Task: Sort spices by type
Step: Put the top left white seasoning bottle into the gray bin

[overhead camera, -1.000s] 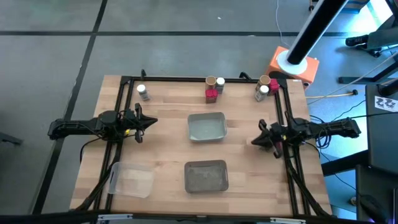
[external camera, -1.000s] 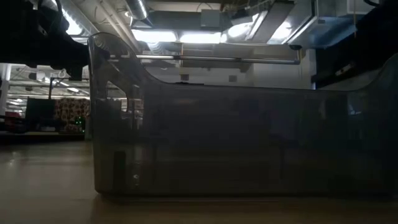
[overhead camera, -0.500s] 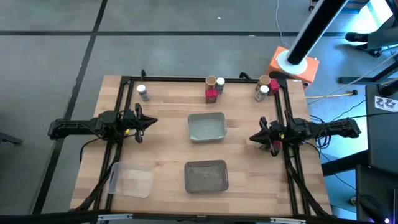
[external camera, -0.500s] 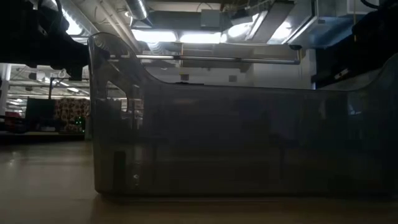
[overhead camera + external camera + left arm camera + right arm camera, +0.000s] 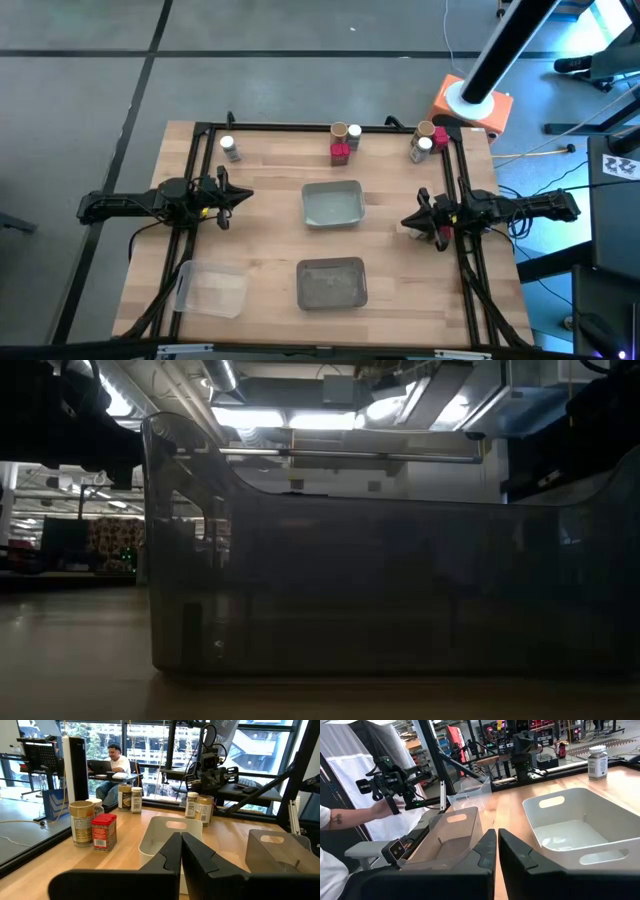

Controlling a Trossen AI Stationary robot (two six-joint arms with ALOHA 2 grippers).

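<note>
The spices stand along the table's far edge. A white-lidded jar [image 5: 230,148] is alone at the far left. A tan-topped cylinder [image 5: 339,131] and a red packet [image 5: 340,152] stand at the far middle, seen close as the cylinder [image 5: 81,823] and the packet [image 5: 104,832]. A third cluster [image 5: 427,138] is at the far right. Two more jars [image 5: 198,807] show near the right arm. My left gripper [image 5: 245,196] [image 5: 181,851] hovers shut at the left. My right gripper [image 5: 405,221] [image 5: 497,845] hovers shut at the right.
A white tray [image 5: 333,204] sits mid-table, a grey tray [image 5: 331,283] nearer and a clear tray [image 5: 210,289] at the near left. The grey tray's wall [image 5: 350,590] fills the low view. Beyond the table a person's hand [image 5: 382,810] holds a camera rig.
My right gripper has swung slightly toward the table's far edge and left, then held still. Nothing else has moved.
</note>
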